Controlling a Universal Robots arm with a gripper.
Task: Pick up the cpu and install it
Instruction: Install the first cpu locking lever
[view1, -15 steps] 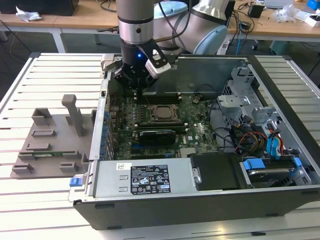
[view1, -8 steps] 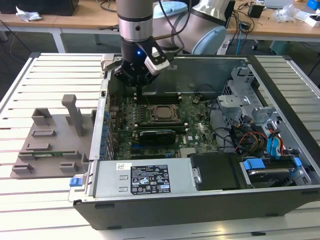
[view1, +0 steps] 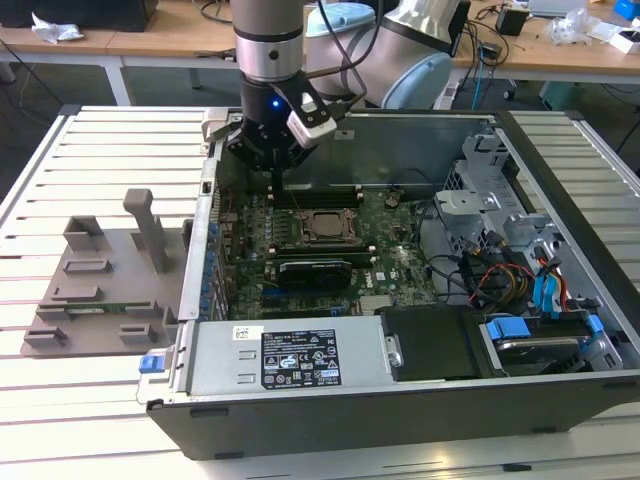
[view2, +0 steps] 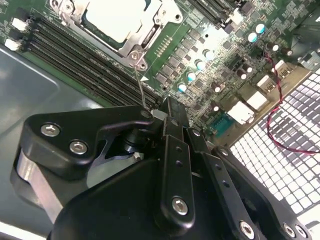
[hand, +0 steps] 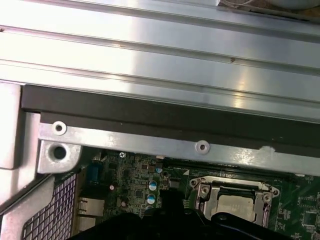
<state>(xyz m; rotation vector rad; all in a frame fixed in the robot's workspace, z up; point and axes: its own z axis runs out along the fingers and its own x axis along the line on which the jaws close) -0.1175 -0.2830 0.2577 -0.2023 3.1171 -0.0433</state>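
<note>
The cpu (view1: 322, 226) lies flat inside the socket frame on the green motherboard, its silver top showing in both wrist views (view2: 116, 17) (hand: 235, 206). My gripper (view1: 275, 190) hangs low inside the open computer case (view1: 400, 400), just beyond the socket's corner toward the exterior view's left. Its fingers (view2: 168, 112) are shut together and hold nothing that I can see. The thin wire socket lever (view2: 140, 85) runs from the socket's corner to right beside the fingertips; whether it touches them I cannot tell.
Memory slots (view2: 75, 60) run alongside the socket. A grey plastic tray (view1: 100, 290) with upright posts sits on the slatted table at the exterior view's left. Drive bays and cables (view1: 520, 280) fill the case's right side. The case's metal rim (hand: 150, 140) stands close by the gripper.
</note>
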